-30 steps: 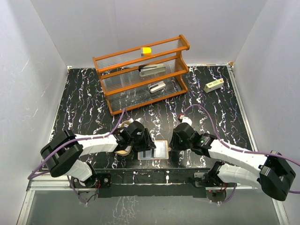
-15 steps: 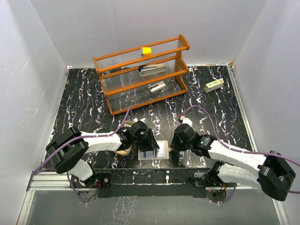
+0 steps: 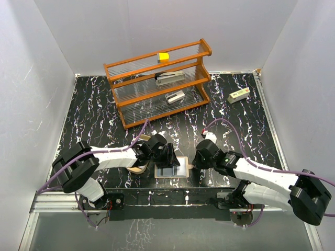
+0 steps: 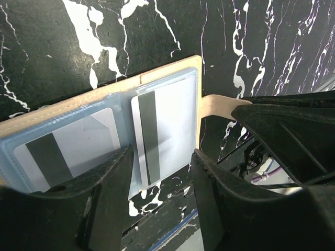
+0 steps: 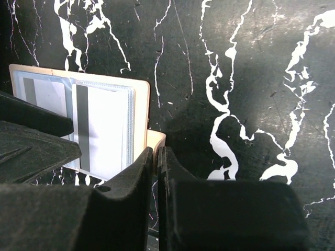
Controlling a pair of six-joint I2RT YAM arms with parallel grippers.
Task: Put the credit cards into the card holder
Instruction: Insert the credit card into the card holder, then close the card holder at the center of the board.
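The tan card holder (image 3: 181,168) lies open and flat near the table's front edge, its clear sleeves facing up. Two credit cards, pale with a grey stripe, sit in the sleeves: one on the right (image 4: 167,125) and one on the left (image 4: 68,149). My left gripper (image 4: 161,154) is open, and its fingers straddle the near edge of the right card without pinching it. My right gripper (image 5: 155,151) is shut on the holder's tan strap tab (image 5: 156,137) at its right side. In the top view, the left gripper (image 3: 168,157) and right gripper (image 3: 192,165) flank the holder.
An orange wire rack (image 3: 157,83) at the back holds two grey staplers and a yellow block (image 3: 164,56). A small white box (image 3: 238,95) lies at the back right. A tan oval piece (image 3: 138,168) shows under my left arm. The table's front rail runs just below the holder.
My right gripper has closed onto the holder's tab. My left gripper has shifted right over the holder and its fingers have spread a little.
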